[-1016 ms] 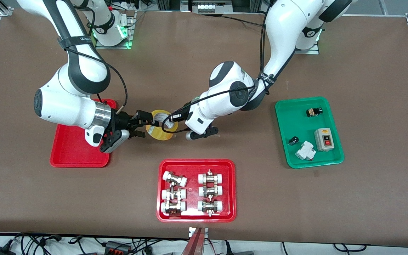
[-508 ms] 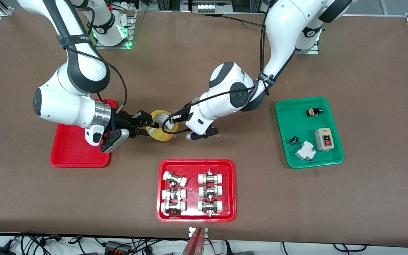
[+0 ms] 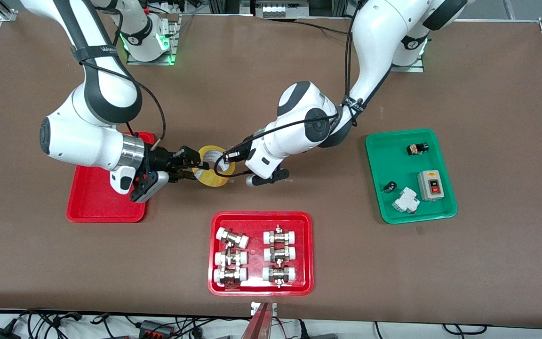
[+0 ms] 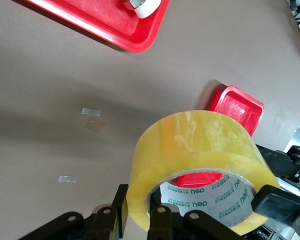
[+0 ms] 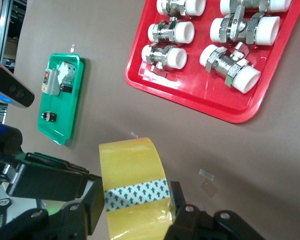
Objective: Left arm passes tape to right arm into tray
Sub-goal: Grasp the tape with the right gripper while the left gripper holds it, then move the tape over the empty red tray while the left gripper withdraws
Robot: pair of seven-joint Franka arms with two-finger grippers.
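We see the tape (image 3: 213,165) in the air above the surface (image 3: 271,94), clamped by both the left end effector (image 3: 227,160) and right end effector (image 3: 195,168).

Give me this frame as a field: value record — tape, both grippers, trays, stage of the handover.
tape: yellow roll, held in the air over the bare table between the plain red tray and the fittings tray
left gripper: shut on the tape's wall, one finger inside the core
right gripper: fingers either side of the roll's wall, closed on it
plain red tray: under the right arm's wrist, nothing seen in it
fittings tray: six white-capped metal fittings
green tray: electrical parts
stage: mid-handover, both grippers on the tape
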